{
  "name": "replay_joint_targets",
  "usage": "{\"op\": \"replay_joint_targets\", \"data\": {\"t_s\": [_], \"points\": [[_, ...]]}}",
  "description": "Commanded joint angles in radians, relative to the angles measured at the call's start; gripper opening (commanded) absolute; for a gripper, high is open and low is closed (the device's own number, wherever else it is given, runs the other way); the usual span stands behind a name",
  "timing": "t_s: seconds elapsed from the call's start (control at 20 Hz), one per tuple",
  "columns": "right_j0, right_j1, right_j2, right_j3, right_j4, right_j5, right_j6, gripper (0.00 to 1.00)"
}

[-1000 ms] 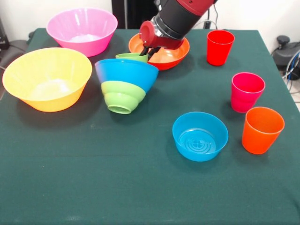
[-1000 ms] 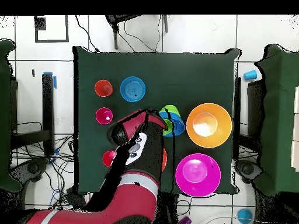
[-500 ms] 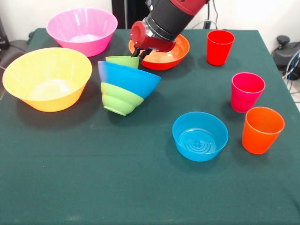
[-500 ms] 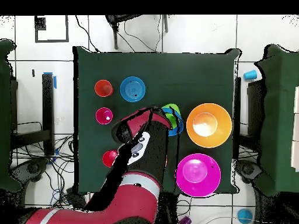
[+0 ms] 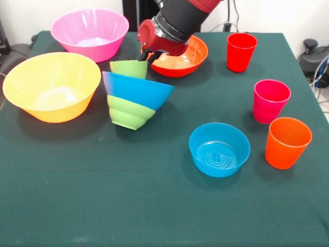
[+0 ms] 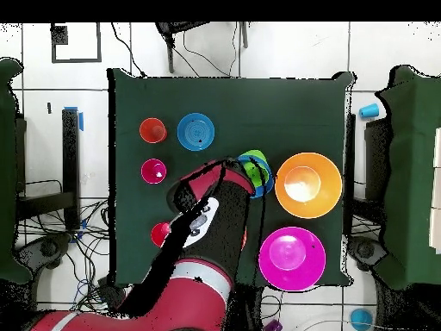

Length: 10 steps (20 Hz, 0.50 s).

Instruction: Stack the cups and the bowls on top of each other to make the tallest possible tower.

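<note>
Gripping the rim of the light green cup (image 5: pixel 129 68), the gripper (image 5: pixel 148 55) has its dark fingers (image 5: pixel 144 55) closed narrowly on the cup's edge. That cup sits in the wide blue bowl (image 5: pixel 136 91), which rests on the small green bowl (image 5: pixel 129 113), and this tower (image 5: pixel 132 95) leans just below the fingers. Behind the fingers lies the shallow orange-red bowl (image 5: pixel 180 57); the yellow bowl (image 5: pixel 51 86) and pink bowl (image 5: pixel 90 33) sit to one side, the small blue bowl (image 5: pixel 219 149) and three other cups well apart.
</note>
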Motion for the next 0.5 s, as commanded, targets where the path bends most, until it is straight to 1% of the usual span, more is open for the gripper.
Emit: {"op": "replay_joint_targets", "data": {"t_s": [0.05,0.25,0.5], "points": [[0.035,0.027,0.018,-0.079,-0.060,-0.070,0.113,0.00],[0.049,0.049,0.001,-0.097,-0.050,-0.076,0.131,0.00],[0.048,0.044,-0.007,-0.104,-0.044,-0.070,0.110,0.00]]}}
